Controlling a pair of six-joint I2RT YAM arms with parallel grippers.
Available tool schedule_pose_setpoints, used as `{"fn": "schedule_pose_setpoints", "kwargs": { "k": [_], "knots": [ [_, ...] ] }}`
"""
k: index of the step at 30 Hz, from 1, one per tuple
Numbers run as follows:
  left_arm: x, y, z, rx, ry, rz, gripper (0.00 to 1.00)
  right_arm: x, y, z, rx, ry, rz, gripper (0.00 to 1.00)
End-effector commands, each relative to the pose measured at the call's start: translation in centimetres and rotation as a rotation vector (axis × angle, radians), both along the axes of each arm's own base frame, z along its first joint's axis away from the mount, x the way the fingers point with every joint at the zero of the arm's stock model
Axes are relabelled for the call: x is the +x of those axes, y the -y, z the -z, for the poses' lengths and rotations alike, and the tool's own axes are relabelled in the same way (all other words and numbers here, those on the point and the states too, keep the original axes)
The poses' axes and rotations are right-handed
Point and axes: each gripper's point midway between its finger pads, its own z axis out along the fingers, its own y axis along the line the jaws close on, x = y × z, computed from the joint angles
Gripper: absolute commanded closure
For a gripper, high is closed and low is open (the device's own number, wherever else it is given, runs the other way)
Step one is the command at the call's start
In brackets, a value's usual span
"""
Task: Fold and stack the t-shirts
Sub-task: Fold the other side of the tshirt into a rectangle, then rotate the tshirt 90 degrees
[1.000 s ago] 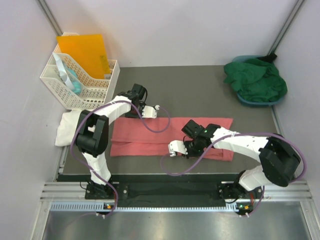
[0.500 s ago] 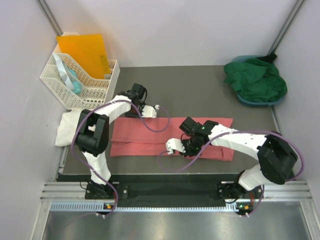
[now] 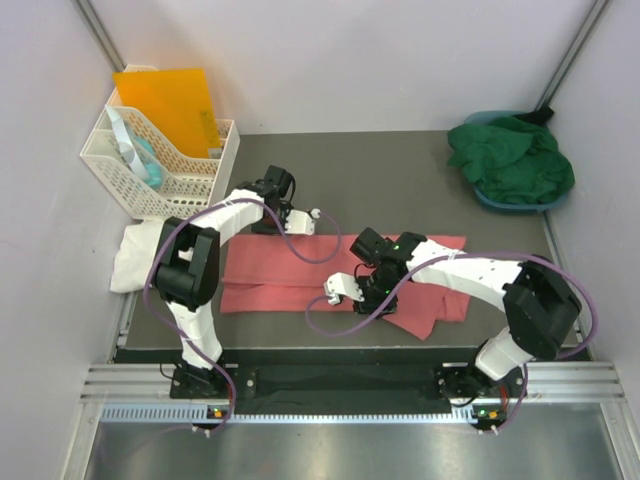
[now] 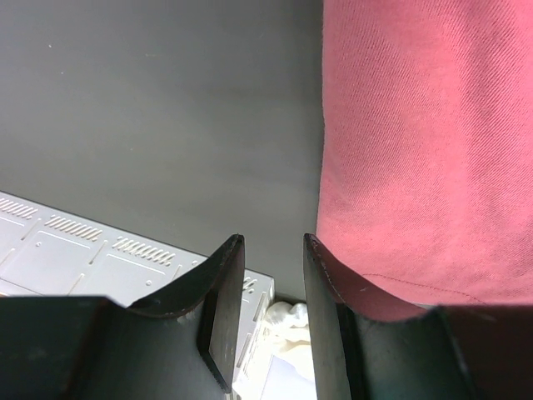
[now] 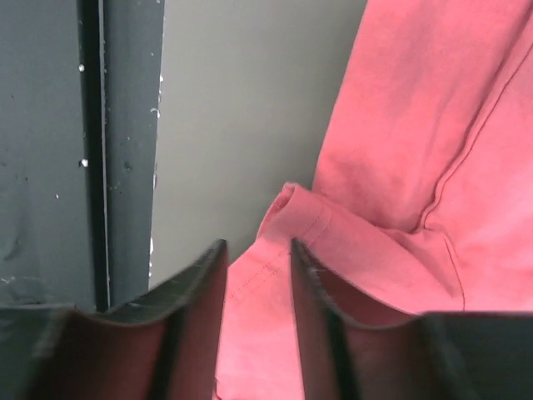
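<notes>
Basket: white lattice, far-left corner of the desk; holds an upright orange folder and a teal-and-white item that cannot be identified.
Basin: blue, far-right corner; holds the dark green t-shirt, crumpled and spilling over the rim.
White t-shirt: bunched at the left edge, just in front of the basket.
Salmon-pink t-shirt: a long band across the middle of the desk; its right end is doubled over, nearer the front edge.
Left fingers: spread, bare desk in the gap, at the band's far-left end; one finger overlaps the cloth's edge.
Right fingers: spread, gripping nothing, with a raised fold of pink hem just ahead of the gap.
</notes>
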Motion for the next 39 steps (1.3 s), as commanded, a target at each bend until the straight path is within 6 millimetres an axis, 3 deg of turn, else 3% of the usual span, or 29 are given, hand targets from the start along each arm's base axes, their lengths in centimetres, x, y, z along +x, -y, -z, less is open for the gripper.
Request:
{"fn": "schedule_pose_setpoints", "kwargs": {
  "k": [1, 5, 7, 9, 10, 11, 12, 13, 19, 24, 30, 34, 39],
  "knots": [
    [0.6, 0.2, -0.3, -0.012, 0.013, 0.014, 0.6, 0.7, -0.5, -2.1, 0.037, 0.055, 0.006, 0.62],
    [0.9, 0.3, -0.3, -0.011, 0.019, 0.018, 0.6, 4.6, 0.7, -3.5, 0.056, 0.145, 0.169, 0.62],
    [1.5, 0.5, -0.6, -0.016, 0.035, 0.01, 0.6, 8.5, 2.6, -3.7, 0.051, 0.22, 0.317, 0.67],
    [2.0, 0.6, -1.0, -0.027, 0.054, -0.007, 0.6, 12.5, 5.0, -3.7, 0.047, 0.27, 0.485, 0.79],
    [2.4, 0.7, -1.1, -0.033, 0.068, -0.016, 0.6, 14.4, 7.3, -2.8, 0.01, 0.261, 0.578, 0.91],
    [2.5, 0.7, -1.0, -0.036, 0.069, -0.025, 0.61, 15.0, 8.3, -2.3, -0.005, 0.231, 0.633, 0.98],
    [2.5, 0.7, -1.0, -0.033, 0.069, -0.027, 0.6, 16.2, 8.9, -2.5, 0.0, 0.223, 0.673, 1.0],
    [2.3, 0.6, -0.8, -0.029, 0.067, -0.029, 0.61, 17.1, 10.5, -1.4, -0.027, 0.188, 0.733, 1.0],
    [2.2, 0.3, -1.3, -0.027, 0.086, -0.035, 0.61, 19.4, 13.8, -1.6, -0.027, 0.24, 0.832, 1.0],
    [1.3, -0.1, -1.2, -0.02, 0.063, -0.047, 0.62, 19.4, 16.0, -2.0, -0.057, 0.26, 0.877, 1.0],
    [-0.1, -1.2, 0.6, 0.015, 0.024, -0.043, 0.64, 18.7, 19.0, 0.3, -0.142, 0.232, 0.936, 1.0],
    [-0.4, -1.8, 1.1, 0.015, 0.005, -0.06, 0.64, 19.1, 21.2, 0.8, -0.17, 0.232, 1.0, 1.0],
    [-1.1, -2.8, 2.6, 0.044, -0.026, -0.075, 0.64, 20.0, 22.3, 2.5, -0.204, 0.22, 1.034, 1.0]
  ]
}}
